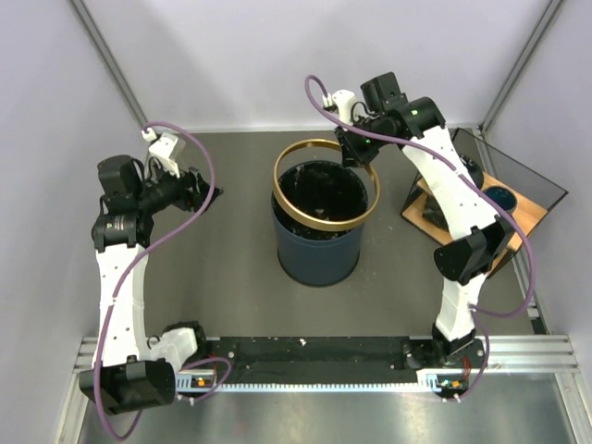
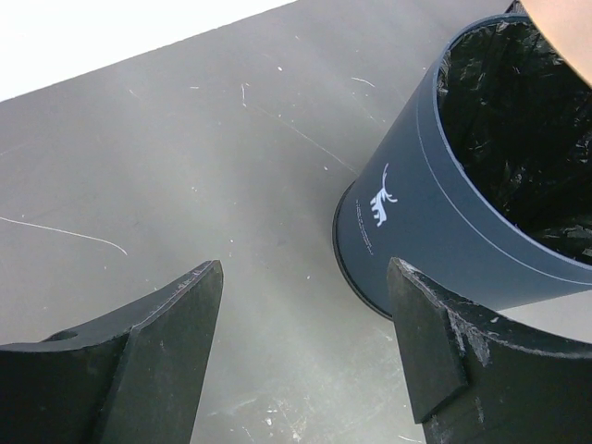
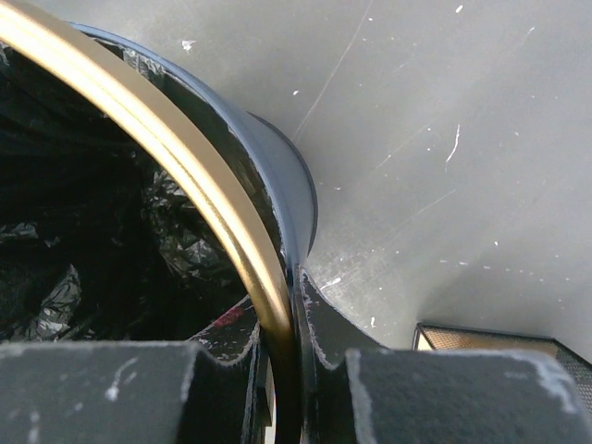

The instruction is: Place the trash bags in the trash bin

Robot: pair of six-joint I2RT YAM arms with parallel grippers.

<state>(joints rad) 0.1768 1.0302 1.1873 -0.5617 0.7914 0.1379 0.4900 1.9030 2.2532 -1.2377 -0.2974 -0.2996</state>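
The navy trash bin stands upright mid-table, also visible in the left wrist view. Black crinkly trash bag film lines its inside. The gold rim sits tilted, raised above the bin's top at the far right side. My right gripper is shut on that rim, one finger inside and one outside. My left gripper hangs open to the left of the bin, nothing between its fingers.
A wooden tray with a black frame and a small blue bowl sits at the right; its mesh corner shows beside my right fingers. Grey walls close in at the back and sides.
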